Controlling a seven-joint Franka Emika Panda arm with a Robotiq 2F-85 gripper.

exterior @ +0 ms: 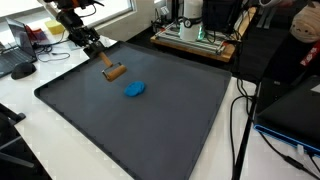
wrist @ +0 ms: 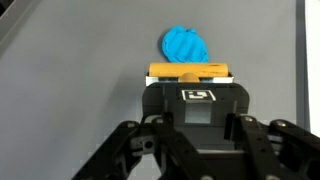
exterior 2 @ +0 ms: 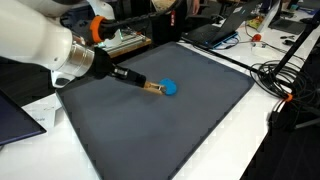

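Note:
My gripper is shut on the tan handle of a tool. The tool ends in a tan, orange-edged head. That head rests low over the dark grey mat. Just beyond the head lies a small blue crumpled lump, close to it; I cannot tell whether they touch. In the wrist view my gripper's black plate carries a white square marker and hides the mat beneath it.
The mat covers most of a white table. Electronics and a board stand past its far edge. Black cables run along one side. A keyboard and mouse lie near the arm's base.

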